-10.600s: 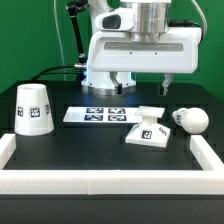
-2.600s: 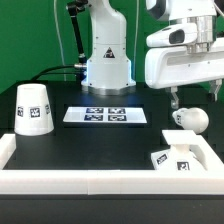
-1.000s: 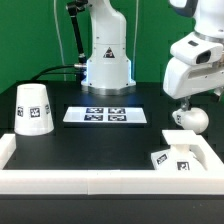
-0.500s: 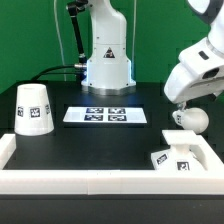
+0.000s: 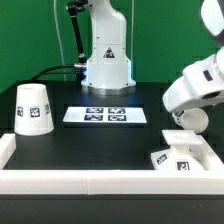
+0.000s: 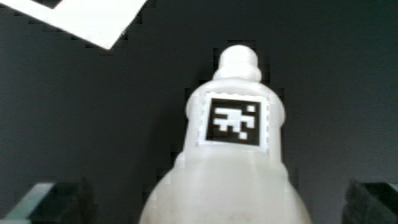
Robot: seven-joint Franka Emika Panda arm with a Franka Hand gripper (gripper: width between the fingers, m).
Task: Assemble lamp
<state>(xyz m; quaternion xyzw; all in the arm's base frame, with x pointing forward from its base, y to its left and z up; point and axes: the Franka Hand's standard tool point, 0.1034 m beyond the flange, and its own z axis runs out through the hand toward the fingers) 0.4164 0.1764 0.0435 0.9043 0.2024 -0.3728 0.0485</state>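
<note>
The robot arm [image 5: 197, 85] leans in from the exterior view's right, with its pincer [image 6: 214, 203] low over the round bulb [image 5: 194, 120]. The bulb lies on its side on the black table [image 5: 95, 145], in the middle right of the frame, and the arm hides part of it.

In the wrist view the bulb fills the middle, with its thin neck pointing away and a black-and-white tag [image 6: 237, 120] on top. The two dark fingers [image 6: 50, 203] sit wide apart, one on each side of the bulb, and black table shows in the gaps, so the pincer is wide and holds nothing.

The flat square base [image 5: 173, 158] lies in the lower right corner, just in front of the bulb. The shade [image 5: 33, 107] stands far off at the exterior view's left. The marker board [image 5: 105, 115] lies flat in the middle, near the back.
</note>
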